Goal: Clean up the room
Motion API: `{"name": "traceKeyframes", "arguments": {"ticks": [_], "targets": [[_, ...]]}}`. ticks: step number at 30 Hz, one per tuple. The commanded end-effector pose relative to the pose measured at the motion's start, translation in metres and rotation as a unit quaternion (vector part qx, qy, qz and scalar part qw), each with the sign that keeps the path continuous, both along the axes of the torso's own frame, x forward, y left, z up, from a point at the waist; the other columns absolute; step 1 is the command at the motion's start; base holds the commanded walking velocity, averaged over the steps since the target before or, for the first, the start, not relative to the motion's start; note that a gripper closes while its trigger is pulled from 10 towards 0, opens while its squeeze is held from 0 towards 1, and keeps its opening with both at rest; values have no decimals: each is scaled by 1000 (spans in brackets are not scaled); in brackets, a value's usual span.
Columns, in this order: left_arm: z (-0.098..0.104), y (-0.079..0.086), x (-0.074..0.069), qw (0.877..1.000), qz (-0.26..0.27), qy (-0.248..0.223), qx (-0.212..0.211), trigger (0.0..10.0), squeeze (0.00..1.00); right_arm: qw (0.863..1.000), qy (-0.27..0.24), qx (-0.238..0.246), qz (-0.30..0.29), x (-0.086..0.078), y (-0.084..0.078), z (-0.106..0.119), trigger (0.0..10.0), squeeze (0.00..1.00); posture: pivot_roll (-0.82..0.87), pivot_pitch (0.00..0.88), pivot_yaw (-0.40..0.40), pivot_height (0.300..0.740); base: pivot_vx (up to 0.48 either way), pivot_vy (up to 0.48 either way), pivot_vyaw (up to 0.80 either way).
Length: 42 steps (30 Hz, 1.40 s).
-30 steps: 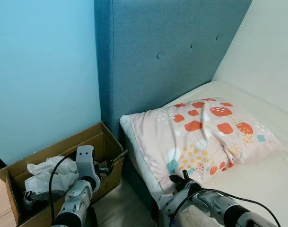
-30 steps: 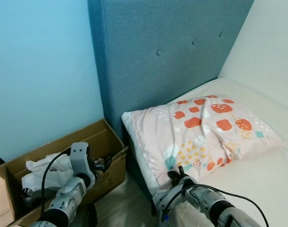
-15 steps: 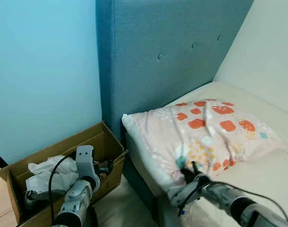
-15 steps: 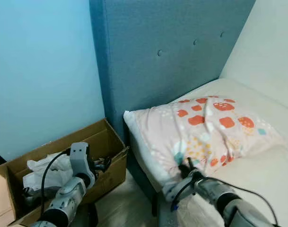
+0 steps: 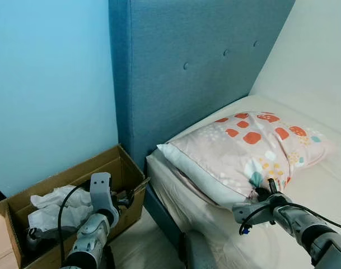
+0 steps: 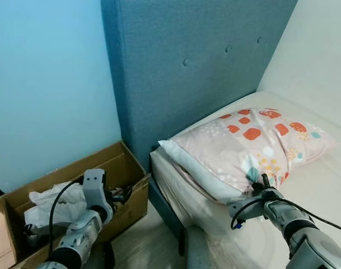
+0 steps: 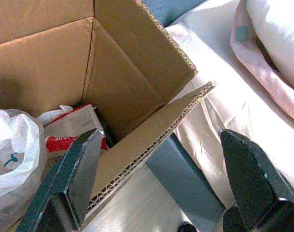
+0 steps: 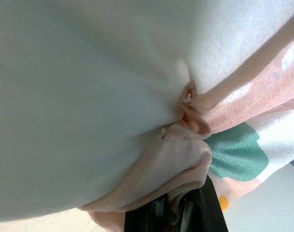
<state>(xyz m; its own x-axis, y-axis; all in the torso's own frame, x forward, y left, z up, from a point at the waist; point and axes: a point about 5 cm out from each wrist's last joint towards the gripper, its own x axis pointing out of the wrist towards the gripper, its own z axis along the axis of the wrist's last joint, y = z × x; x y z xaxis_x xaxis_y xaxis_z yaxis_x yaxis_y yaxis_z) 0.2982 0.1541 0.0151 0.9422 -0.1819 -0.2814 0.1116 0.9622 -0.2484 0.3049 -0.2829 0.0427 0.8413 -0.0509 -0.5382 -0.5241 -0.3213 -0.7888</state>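
The right gripper [image 5: 266, 190] was clamped on the near corner of the patterned pillow [image 5: 248, 147], which lay on the bed [image 5: 327, 185] beside the headboard [image 5: 192, 61]. That thin pinch of fabric (little more than the pillowcase) could slip loose. The left gripper [image 7: 161, 181] hung wide open and empty over the cardboard box [image 7: 137, 82].

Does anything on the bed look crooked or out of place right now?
Yes. The pillow lies askew, set at a slant to the headboard, its near edge pinched and bunched in the right hand, with the white insert showing.
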Motion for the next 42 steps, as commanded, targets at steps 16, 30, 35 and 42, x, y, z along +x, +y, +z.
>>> {"name": "traceKeyframes", "arguments": {"ticks": [16,30,35,42], "targets": [[-3,-5,-1,1000,-13,9,2,10000,1000,993,100,69,3,-14,19,-22,0,0,-90,119,-114,598,0,0,0],[-4,-10,-1,1000,-17,13,-4,10000,1000,987,105,27,-122,-15,-19,-11,0,0,-93,121,-116,598,0,0,0],[-4,-10,-1,1000,-16,13,-6,10000,1000,988,56,28,-141,-5,-23,2,5255,0,-90,115,-116,598,0,0,0],[-3,-8,1,1000,-15,12,-4,10000,1000,981,51,120,-140,5,-3,4,10000,1000,-89,110,-111,598,0,0,0]]}}
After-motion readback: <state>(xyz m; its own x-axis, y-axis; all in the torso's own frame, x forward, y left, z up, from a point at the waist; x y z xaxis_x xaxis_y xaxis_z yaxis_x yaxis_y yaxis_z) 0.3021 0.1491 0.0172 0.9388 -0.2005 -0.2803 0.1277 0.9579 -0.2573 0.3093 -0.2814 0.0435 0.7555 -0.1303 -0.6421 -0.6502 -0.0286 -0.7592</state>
